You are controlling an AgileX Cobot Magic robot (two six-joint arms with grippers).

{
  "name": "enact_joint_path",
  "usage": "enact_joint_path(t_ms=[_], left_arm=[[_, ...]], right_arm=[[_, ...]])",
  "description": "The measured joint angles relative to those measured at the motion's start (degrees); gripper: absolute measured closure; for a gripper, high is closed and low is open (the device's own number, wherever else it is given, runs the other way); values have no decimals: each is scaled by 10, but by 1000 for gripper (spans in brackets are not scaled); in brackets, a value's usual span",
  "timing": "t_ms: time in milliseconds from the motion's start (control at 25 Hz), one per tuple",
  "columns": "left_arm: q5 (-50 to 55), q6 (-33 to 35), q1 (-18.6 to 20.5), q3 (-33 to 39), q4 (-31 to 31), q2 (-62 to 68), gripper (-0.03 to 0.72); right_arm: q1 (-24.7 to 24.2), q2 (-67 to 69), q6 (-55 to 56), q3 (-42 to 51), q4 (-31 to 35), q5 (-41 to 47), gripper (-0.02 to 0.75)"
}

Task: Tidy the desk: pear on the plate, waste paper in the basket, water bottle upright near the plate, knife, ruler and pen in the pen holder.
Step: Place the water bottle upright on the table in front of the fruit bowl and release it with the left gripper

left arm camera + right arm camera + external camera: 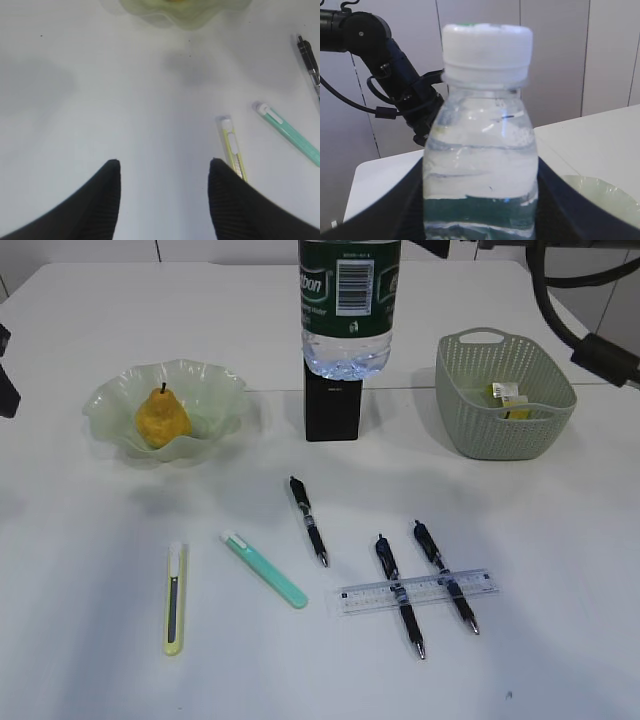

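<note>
- While pinched between the jaws of the right gripper [480, 220], stood cap-up and hung at 12 o'clock of the surface [90, 660]: the water bottle [349, 300], part full.
- Showed its base right at the top of the black pen holder [333, 405]; could not tell whether touching.
- Kept the left gripper [165, 170] over bare surface, jaws spread and holding nothing.
- Held the pear [162, 418], stem up, inside the pale green wavy plate [225, 390] at 10 o'clock.
- Held scraps of waste paper [507, 395] inside the green basket [470, 420] at 2 o'clock.
- Lay flat at 6 o'clock of the pen holder: one pen [308, 520], apart from everything else.
- Lay side by side at 5 o'clock: two more pens [446, 575], with the clear ruler [417, 591] crossing over both.
- Lay at 7 o'clock: a yellow-green knife [175, 598], just beside the left gripper's right finger in the wrist view.
- Lay slanted between that one and the lone pen: a teal knife [263, 568], touching neither.
</note>
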Motion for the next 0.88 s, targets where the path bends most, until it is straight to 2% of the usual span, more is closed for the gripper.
enact_joint_path(t_ms=[440,880], left_arm=[[-8,0,0,0,45,0,295],[-103,0,0,7,18,0,295]], right_arm=[[0,0,-17,0,1,-3,353],[0,0,-21,0,1,-3,353]])
